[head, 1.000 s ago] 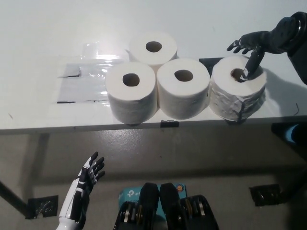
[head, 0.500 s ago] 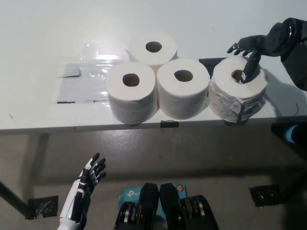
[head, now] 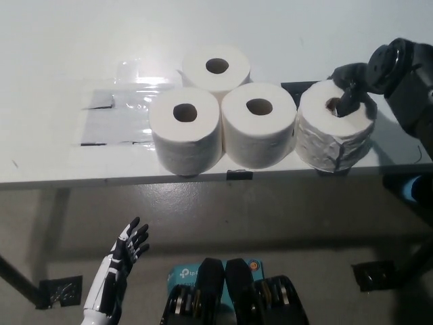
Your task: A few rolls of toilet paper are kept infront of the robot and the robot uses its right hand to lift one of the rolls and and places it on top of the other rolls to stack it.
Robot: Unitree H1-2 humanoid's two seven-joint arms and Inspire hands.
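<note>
Since the earlier frames, my black right hand [head: 350, 84] has drawn in over the rightmost roll, its spread fingers now curled down at the core. That white toilet-paper roll with grey smudged wrap [head: 336, 130] stands upright at the right end of the white worktop [head: 61, 142], touching its neighbour, near the front edge. I judge the hand narrowed, one finger dipped into the cardboard core, other fingers bunched at the far rim; whether it truly holds the roll I cannot tell. Three clean white rolls [head: 223, 108] stand upright as a tight triangle to its left, the intended base. To do this step well, I would seat the inner finger deeper, press the outer wall firmly, then lift straight up before travelling left. My white left hand [head: 125, 250] rests open below the worktop edge, lower left.
</note>
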